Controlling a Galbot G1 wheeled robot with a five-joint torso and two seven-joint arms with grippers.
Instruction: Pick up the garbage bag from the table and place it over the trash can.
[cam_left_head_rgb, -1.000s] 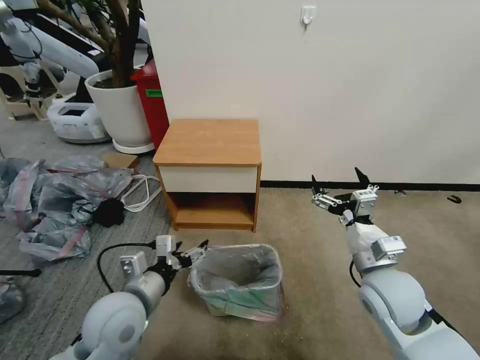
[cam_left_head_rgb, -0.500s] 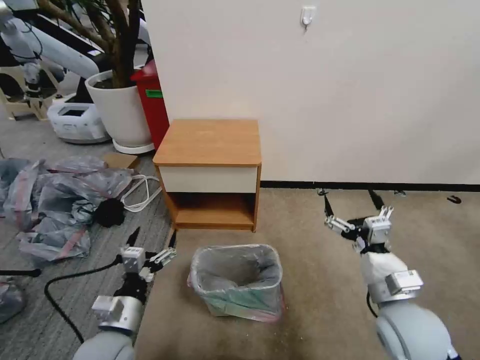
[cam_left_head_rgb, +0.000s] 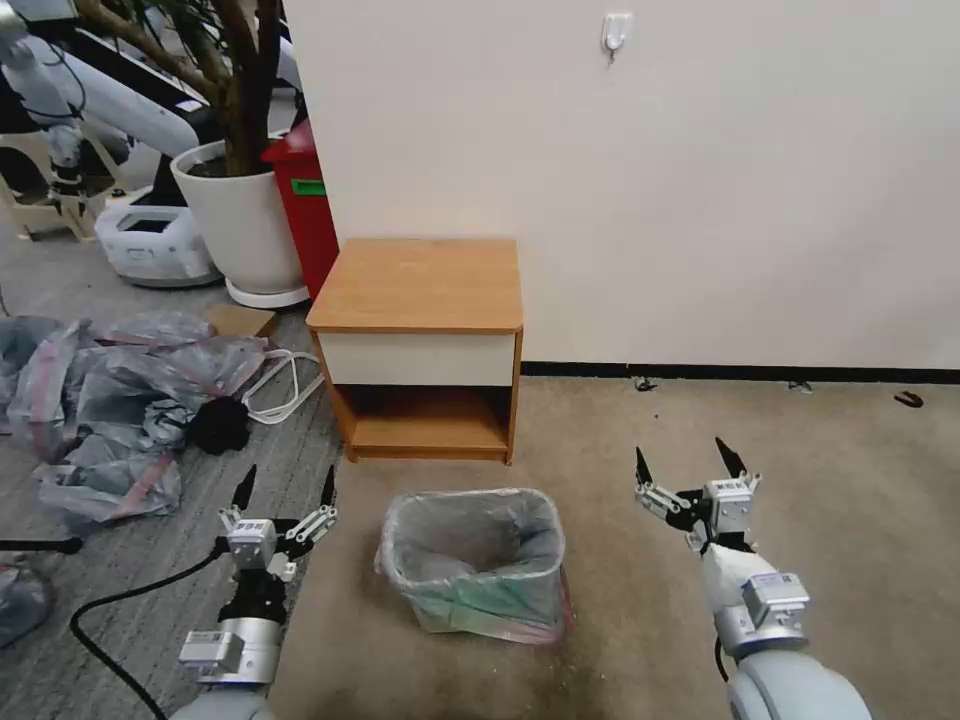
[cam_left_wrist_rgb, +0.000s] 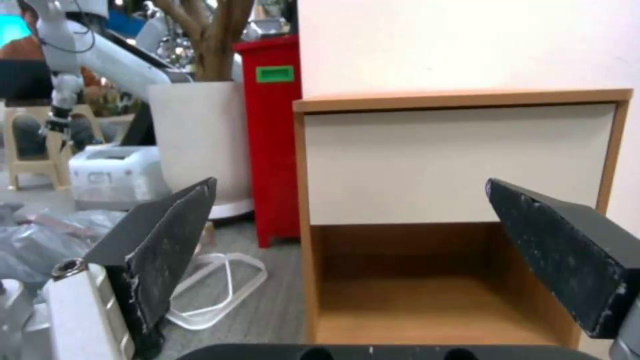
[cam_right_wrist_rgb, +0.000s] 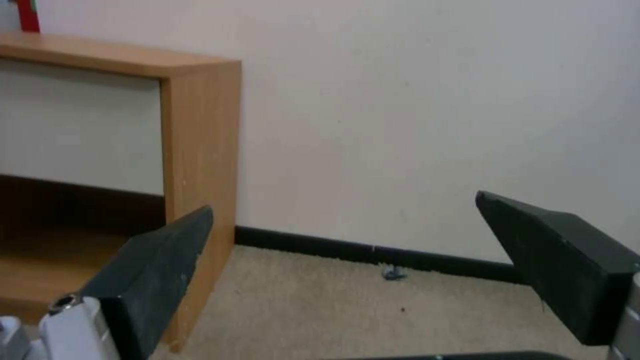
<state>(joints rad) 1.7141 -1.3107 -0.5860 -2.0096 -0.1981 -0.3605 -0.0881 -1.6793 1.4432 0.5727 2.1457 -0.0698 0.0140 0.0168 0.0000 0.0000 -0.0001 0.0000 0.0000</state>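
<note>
The garbage bag (cam_left_head_rgb: 470, 540), translucent grey with a pink edge low on its right side, lines the trash can (cam_left_head_rgb: 485, 605) and folds over its rim on the carpet in front of the table (cam_left_head_rgb: 415, 285). The table top is bare. My left gripper (cam_left_head_rgb: 287, 490) hovers open left of the can, apart from it, fingers pointing toward the table (cam_left_wrist_rgb: 460, 160). My right gripper (cam_left_head_rgb: 685, 465) hovers open right of the can, holding nothing. In the wrist views, both the left gripper (cam_left_wrist_rgb: 351, 185) and the right gripper (cam_right_wrist_rgb: 345, 202) show spread fingers with nothing between them.
A heap of grey-pink bags (cam_left_head_rgb: 120, 400) lies on the floor at left, with a white cable loop (cam_left_head_rgb: 280, 385) beside it. A white plant pot (cam_left_head_rgb: 240, 220) and a red bin (cam_left_head_rgb: 305, 200) stand behind the table's left side. The wall runs close behind.
Both arms have drawn back toward me. The left gripper left the can's left rim and now points forward; the right gripper came nearer and lower. The bag stays on the can.
</note>
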